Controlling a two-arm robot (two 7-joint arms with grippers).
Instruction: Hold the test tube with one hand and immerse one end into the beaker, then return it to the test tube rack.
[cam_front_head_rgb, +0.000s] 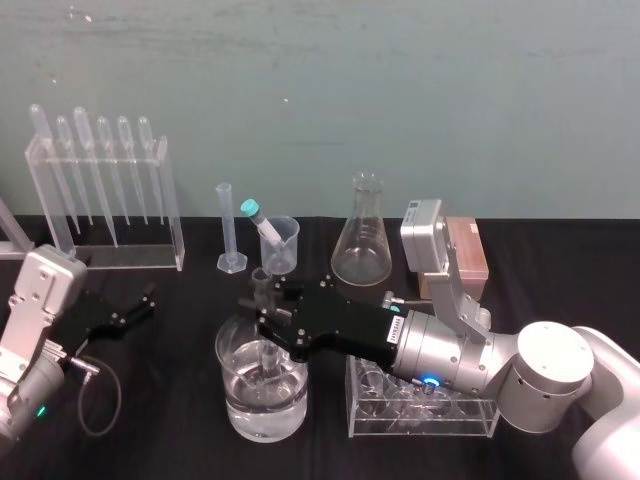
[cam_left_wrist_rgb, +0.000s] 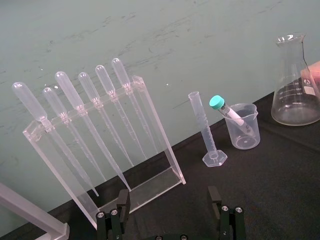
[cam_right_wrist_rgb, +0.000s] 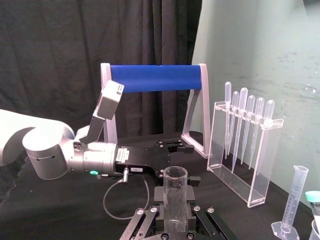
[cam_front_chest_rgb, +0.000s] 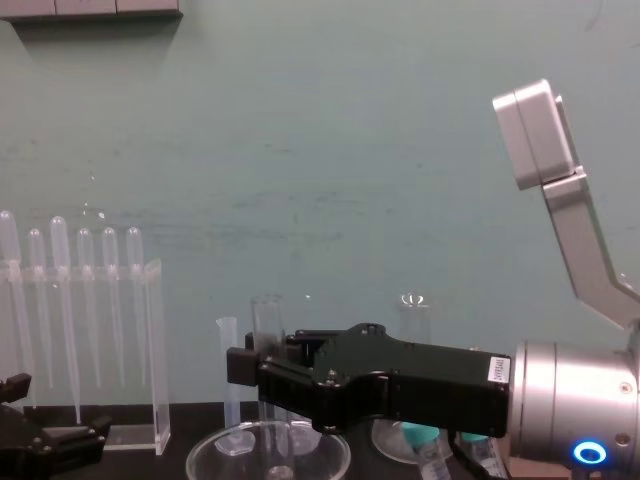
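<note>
Tool on the right arm is clenched around the test tube near its open top. It holds the tube upright so only 1 end, the rounded one, dips through the wide rim of the beaker and apparently into the water. Left tool sits parked at the left of the counter, fingers spread, well apart from the beaker.

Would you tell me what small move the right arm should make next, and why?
Probably raise the test tube straight up: the right gripper holds it upright with its lower end already inside the beaker, so the dip looks done. The left gripper rests aside.
</note>
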